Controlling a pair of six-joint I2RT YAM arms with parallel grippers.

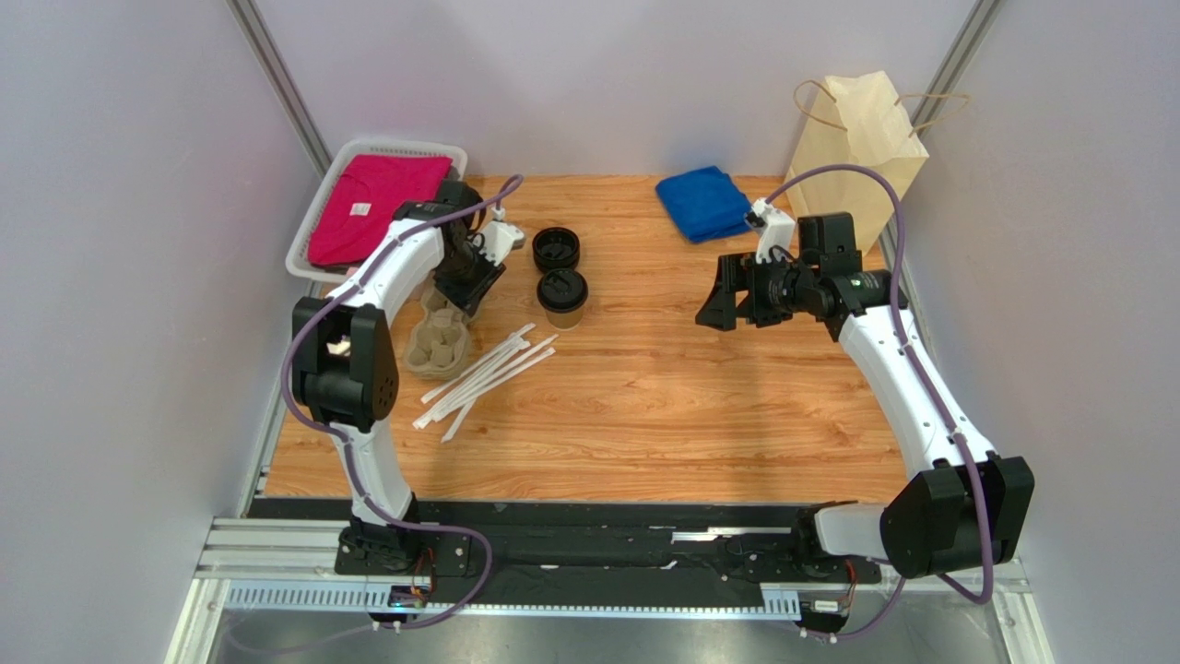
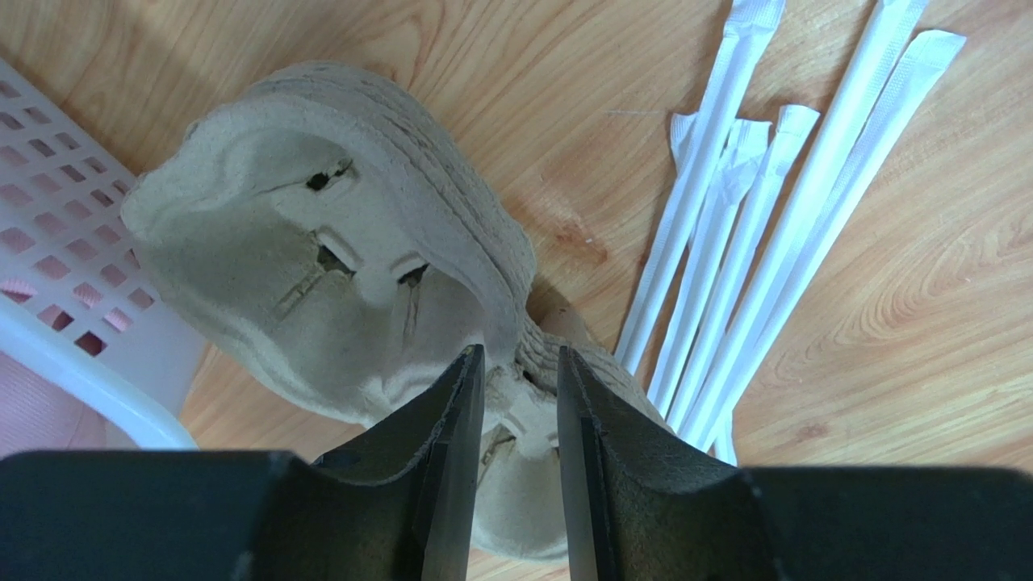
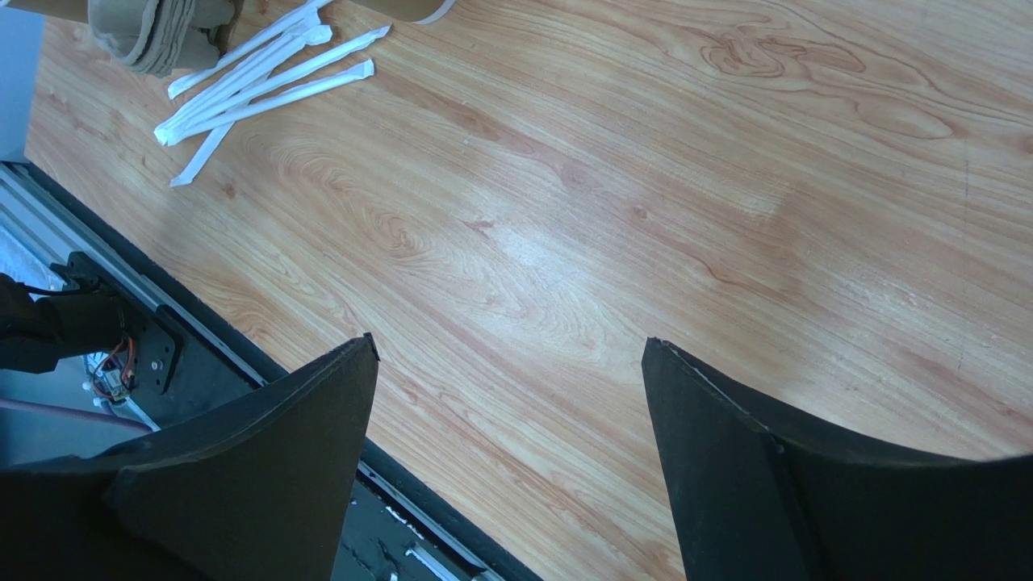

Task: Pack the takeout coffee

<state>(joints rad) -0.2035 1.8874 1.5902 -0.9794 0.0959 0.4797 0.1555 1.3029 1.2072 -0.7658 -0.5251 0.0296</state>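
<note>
Top external: we look down on a wooden desk, with two arms reaching in from its near edge.
Takeout coffee: the takeout coffee stands upright on the far left part of the desk with its black lid on. It is just nearer to us than a pile of loose black lids and just past the far tips of the wrapped straws. Neither arm touches it.
Left arm: the left fingers point down over a stack of pulp cup carriers. They are closing and parted by a narrow gap, and pulp shows through the gap. We cannot tell whether they touch the stack.
Right arm: the right fingers are spread wide with nothing between them. They hover over bare wood on the right half of the desk, well apart from the coffee.
Left edge: a white basket holds a pink cloth, near the carriers.
Far side: a blue cloth lies near a brown paper bag, which stands upright in the far right corner.
</note>
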